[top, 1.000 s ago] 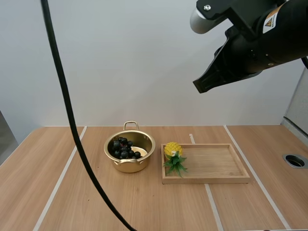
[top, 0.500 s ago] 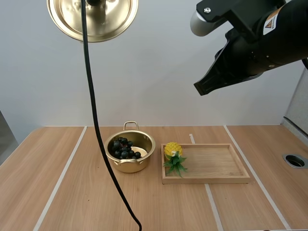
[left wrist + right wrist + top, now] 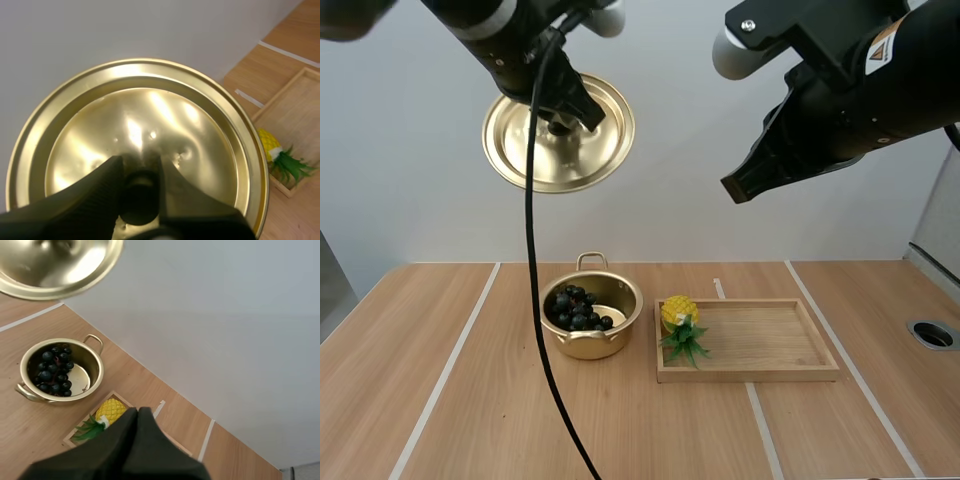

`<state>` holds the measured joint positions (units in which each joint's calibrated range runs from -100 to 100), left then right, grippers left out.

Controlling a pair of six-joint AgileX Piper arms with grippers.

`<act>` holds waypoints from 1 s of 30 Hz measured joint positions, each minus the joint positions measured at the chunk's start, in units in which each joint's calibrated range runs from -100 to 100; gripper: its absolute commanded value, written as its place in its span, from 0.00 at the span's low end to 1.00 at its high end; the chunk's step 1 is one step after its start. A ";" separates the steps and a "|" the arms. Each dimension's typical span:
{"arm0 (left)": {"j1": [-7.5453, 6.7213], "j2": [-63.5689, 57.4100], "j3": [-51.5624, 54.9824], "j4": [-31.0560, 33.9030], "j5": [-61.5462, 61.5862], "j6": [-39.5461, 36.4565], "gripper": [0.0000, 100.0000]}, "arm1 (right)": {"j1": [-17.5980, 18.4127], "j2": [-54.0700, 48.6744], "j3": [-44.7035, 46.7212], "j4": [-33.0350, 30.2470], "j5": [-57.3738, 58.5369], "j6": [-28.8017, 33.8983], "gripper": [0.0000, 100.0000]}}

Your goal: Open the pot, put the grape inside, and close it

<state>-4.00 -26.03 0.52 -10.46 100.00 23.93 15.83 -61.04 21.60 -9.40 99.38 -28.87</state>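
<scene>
**High view:** the left fingers (image 3: 570, 100) hold the round golden metal lid (image 3: 558, 155) aloft, leaving the golden two-handled pot (image 3: 590, 345) on the wooden surface (image 3: 450, 400) open. The dark bunch of grapes (image 3: 577, 308) lies inside, so only closing appears to remain. The right fingers (image 3: 760, 170), pressed together, hang above the wooden tray (image 3: 750, 372), which holds a yellow toy pineapple (image 3: 680, 312). **Left wrist view:** the fingers are clamped on the lid's dark knob (image 3: 137, 197). **Right wrist view:** the fingers form one empty wedge, and the grapes half-fill the pot.
</scene>
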 measured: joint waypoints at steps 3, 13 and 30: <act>0.00 1.34 2.69 -1.12 0.00 2.25 0.00 | 0.00 0.00 0.00 0.81 0.00 -0.32 0.00; 0.00 10.78 5.12 -1.78 0.00 5.52 0.00 | 0.00 0.00 0.00 0.84 0.35 -0.86 0.00; 0.00 23.96 5.28 -4.30 0.00 10.43 0.00 | 0.00 0.00 0.00 0.84 0.55 -1.06 0.00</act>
<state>-4.00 -2.08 5.80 -14.76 100.00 34.36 15.83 -61.04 21.60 -8.55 99.93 -29.93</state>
